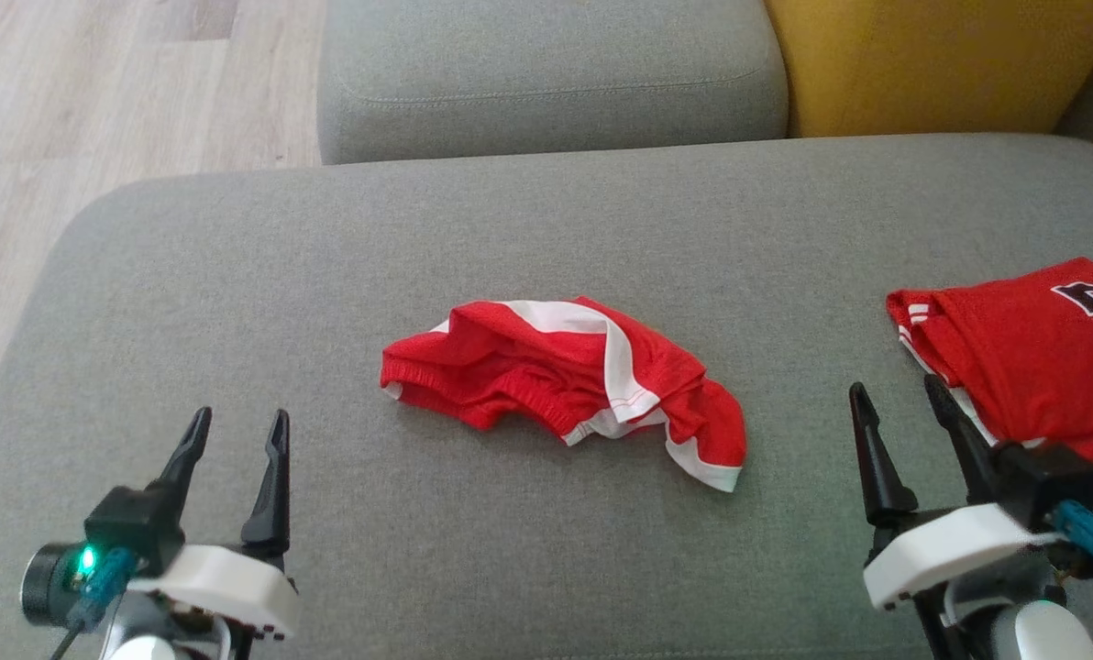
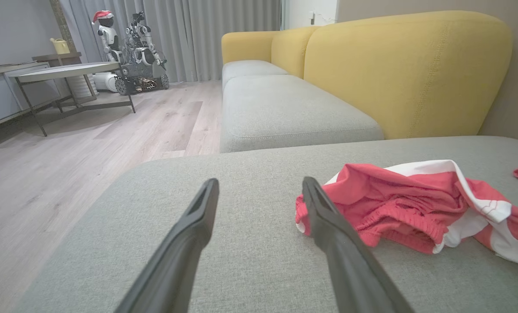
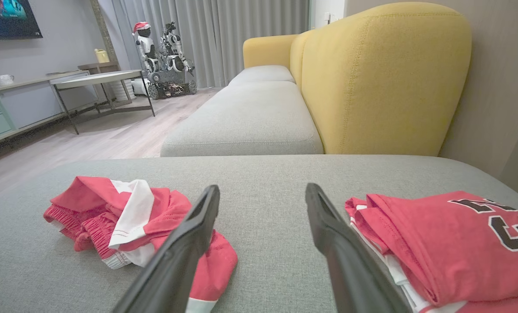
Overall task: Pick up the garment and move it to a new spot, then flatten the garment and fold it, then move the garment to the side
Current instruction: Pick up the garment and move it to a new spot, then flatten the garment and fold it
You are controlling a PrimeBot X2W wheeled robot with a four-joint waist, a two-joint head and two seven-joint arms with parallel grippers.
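Grey sofa seat (image 1: 235, 275) is our work surface, and the shorts (image 1: 556, 385) sit crumpled pretty much in the middle of it. They're red with white trim and all bunched up, with the elastic waistband toward our left and one white-edged leg flopped out toward the lower right, lying free of both grippers. Our left gripper (image 1: 240, 414) hovers over the seat at lower left, well apart from the shorts, fingers spread wide and empty. In the left wrist view the waistband end shows right beside the right-hand finger. Our right gripper (image 1: 894, 385) is at lower right, also gaping wide and empty, sitting between the shorts and a red jersey (image 1: 1032, 357). That one lies folded near the seat's right edge, dark number on top, white-striped edge facing the shorts. One right finger overlaps the jersey's edge in the head view, but we can't tell if it's actually touching. Shorts and jersey are well apart. Past the seat we've got another grey cushion (image 1: 546, 73) and a yellow backrest (image 1: 922, 64), with pale wood floor (image 1: 97, 92) off to the left. Farther back the wrist cams catch a low table (image 2: 63, 71), grey curtains (image 2: 224, 34), and another robot (image 2: 107, 30) in a Santa hat parked by the curtains.
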